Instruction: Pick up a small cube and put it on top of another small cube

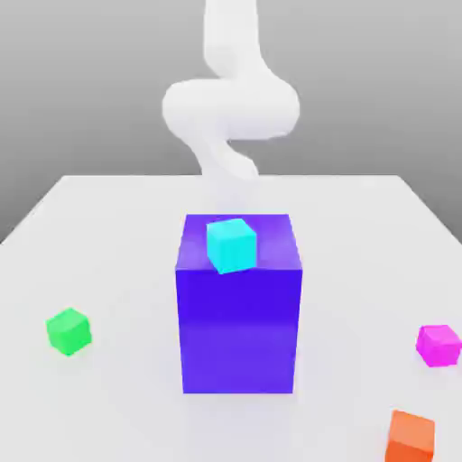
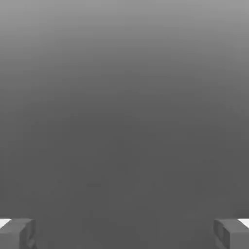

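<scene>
The small magenta cube [image 1: 438, 345] lies on the white table [image 1: 108, 235] at the exterior view's right, near the front. At the exterior view's left, about as far forward, sits the small green cube [image 1: 69, 331]. The two are far apart, with a big blue-purple block between them. My white arm [image 1: 230, 104] rises from the table's far part, well away from both cubes. In the hand view my gripper [image 2: 124, 233] is open, its grey fingertips [image 2: 17, 232] wide apart with only plain grey background between them.
The big blue-purple block [image 1: 239, 316] stands in the table's middle with a cyan cube [image 1: 231, 244] on its top. An orange cube [image 1: 411, 437] lies at the front, at the exterior view's right, just in front of the magenta one.
</scene>
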`<state>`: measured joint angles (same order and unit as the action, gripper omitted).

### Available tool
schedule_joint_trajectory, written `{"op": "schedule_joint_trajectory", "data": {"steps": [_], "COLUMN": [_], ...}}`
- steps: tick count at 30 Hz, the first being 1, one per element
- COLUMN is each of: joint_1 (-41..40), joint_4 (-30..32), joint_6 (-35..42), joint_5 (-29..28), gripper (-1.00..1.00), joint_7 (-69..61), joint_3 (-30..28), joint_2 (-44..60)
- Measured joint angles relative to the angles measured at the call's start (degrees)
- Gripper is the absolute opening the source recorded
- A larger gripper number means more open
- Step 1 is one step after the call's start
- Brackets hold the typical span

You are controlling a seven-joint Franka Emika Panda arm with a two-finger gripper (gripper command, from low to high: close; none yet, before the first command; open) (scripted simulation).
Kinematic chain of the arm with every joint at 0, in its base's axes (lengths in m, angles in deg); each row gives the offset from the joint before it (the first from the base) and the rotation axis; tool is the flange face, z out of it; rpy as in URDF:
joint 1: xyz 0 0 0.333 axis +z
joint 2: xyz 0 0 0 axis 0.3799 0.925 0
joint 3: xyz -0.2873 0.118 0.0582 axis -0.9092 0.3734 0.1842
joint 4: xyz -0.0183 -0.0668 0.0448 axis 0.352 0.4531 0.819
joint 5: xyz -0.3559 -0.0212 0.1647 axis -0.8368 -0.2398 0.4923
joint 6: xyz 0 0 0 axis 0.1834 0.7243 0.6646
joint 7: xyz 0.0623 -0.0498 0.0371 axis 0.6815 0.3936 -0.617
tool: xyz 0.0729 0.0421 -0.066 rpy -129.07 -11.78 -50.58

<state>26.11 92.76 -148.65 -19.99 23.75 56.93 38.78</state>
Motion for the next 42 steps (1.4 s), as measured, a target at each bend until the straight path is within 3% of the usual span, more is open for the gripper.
{"op": "schedule_joint_trajectory", "data": {"steps": [17,24,29,30,37,42], "joint_1": [21.3,29.3,33.0,34.0,34.2,31.0], "joint_4": [9.2,12.9,11.6,11.1,11.0,13.0], "joint_6": [-16.5,-23.0,-30.3,-31.9,-32.1,-25.3], "joint_5": [0.7,-6.3,-12.6,-13.5,-13.8,-9.0], "gripper": [0.00,0.00,0.00,-1.00,-1.00,-1.00], "joint_7": [-30.6,-37.8,-34.8,-34.2,-33.9,-37.7], "joint_3": [9.3,12.5,8.9,7.8,7.6,11.8], "joint_2": [35.6,50.5,61.0,62.9,63.4,54.6]}}
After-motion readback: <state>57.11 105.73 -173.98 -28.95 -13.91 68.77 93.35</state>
